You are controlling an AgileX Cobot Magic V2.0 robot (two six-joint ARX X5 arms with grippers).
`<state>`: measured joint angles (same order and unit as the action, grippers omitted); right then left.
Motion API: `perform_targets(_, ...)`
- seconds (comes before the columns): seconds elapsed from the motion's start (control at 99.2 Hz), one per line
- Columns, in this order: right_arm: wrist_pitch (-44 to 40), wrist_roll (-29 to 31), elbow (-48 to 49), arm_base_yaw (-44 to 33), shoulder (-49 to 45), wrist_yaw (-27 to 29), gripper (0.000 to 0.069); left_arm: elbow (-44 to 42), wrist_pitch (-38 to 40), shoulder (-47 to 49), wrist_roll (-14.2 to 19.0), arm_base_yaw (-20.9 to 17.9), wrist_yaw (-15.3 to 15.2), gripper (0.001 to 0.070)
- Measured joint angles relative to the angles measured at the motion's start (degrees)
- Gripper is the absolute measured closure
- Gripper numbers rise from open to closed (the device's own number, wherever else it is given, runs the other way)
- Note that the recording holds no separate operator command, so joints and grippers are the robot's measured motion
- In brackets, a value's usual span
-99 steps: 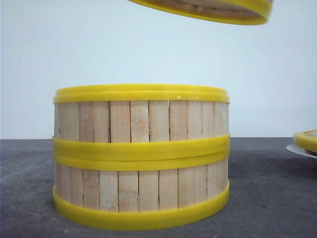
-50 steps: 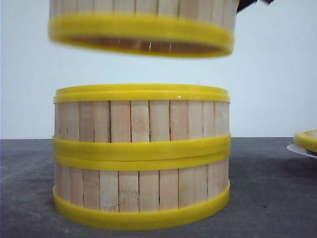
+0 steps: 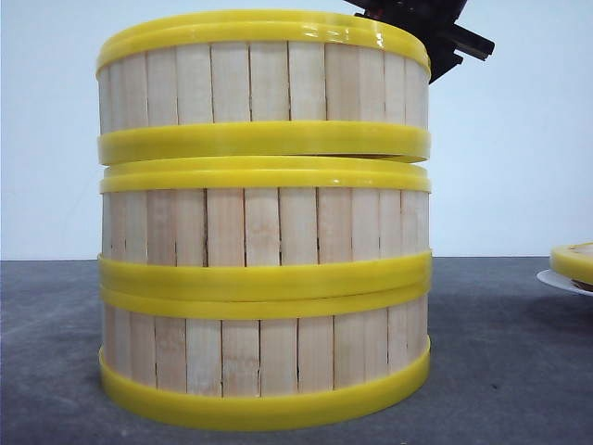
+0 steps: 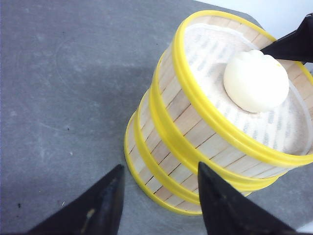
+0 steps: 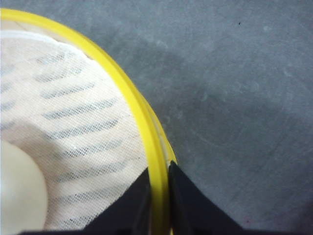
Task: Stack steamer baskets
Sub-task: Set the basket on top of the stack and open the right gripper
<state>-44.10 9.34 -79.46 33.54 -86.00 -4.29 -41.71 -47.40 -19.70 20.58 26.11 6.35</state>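
Right gripper [image 5: 157, 196] pinches top steamer basket [image 3: 264, 88] rim, left gripper [image 4: 159, 200] open, empty; settle basket level on stack [image 3: 264, 297] before unclamping.

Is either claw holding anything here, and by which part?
Right claw grips the top slatted wooden steamer basket by its yellow upper rim; left claw holds nothing.

A: Soft, even light is filling the front view; the white wall [image 3: 519, 139] is glowing without glare, and only thin highlights are glinting on the yellow rims of the steamer baskets [image 3: 264, 213].

B: Shadows?

A: A broad, soft one is spreading over the grey desk [image 4: 58, 98] beside the stack. Close up, the dark fingers [image 5: 183, 205] are looking blurred, and the bun [image 4: 255, 81] is washing out slightly.
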Motion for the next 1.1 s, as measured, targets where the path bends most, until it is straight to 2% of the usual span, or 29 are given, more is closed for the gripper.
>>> perform_targets(0.595, -1.77, -0.52, 0.00, 0.04, -1.70, 0.04, 0.0659, 0.00, 0.00, 0.00, 0.00, 0.00, 0.00, 0.0432)
perform_targets(0.655, -1.75, -0.52, 0.00, 0.04, -1.70, -0.02, 0.0603, 0.00, 0.00, 0.00, 0.00, 0.00, 0.00, 0.0432)
perform_targets(0.746, -1.70, -0.50, 0.00, 0.04, -1.70, -0.09, 0.0418, 0.00, 0.00, 0.00, 0.00, 0.00, 0.00, 0.0432)
perform_targets(0.817, -1.44, -0.50, 0.00, 0.04, -1.68, -0.04, 0.0330, 0.00, 0.00, 0.00, -0.02, 0.00, 0.00, 0.0432)
perform_targets(0.948, -0.09, -0.57, -0.02, -0.31, -0.04, 0.81, 0.0289, 0.00, 0.00, 0.00, 0.00, 0.00, 0.00, 0.0432)
perform_targets(1.099, 0.66, -0.61, 0.00, -1.11, 8.04, 7.54, 0.0283, 0.00, 0.48, 0.00, 0.00, 0.00, 0.00, 0.0432)
